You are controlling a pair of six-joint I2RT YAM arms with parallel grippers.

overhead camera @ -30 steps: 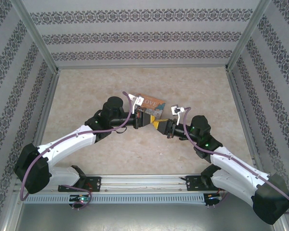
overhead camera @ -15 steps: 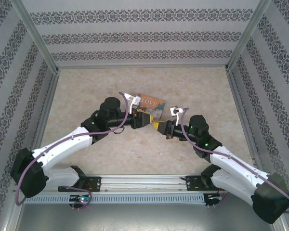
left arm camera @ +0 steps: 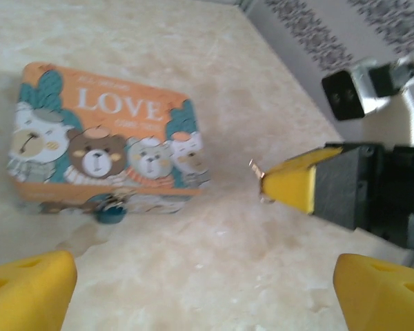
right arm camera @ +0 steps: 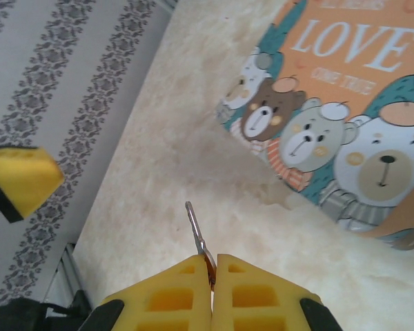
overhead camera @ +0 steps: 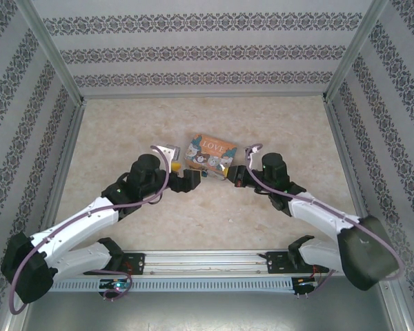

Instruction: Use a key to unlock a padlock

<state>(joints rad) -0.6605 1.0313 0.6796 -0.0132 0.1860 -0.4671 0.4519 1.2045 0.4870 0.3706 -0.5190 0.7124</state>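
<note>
Right claw (right arm camera: 212,276) is pinching the thin key (right arm camera: 196,231); left claw (left arm camera: 207,286) is gaping wide. Tiny padlock (left arm camera: 111,210), lying at the LOVE tin (left arm camera: 103,131) edge, looks light, hard, slippery: grip its body.

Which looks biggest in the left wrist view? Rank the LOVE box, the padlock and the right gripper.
1. LOVE box
2. right gripper, cut off at the frame edge
3. padlock, tiny

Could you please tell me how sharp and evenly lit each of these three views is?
Top external: even, diffuse light, no glare, the box small but crisp. Left wrist: soft focus throughout, the padlock a smeared teal blob. Right wrist: box print fairly sharp, the key slightly blurred.
</note>
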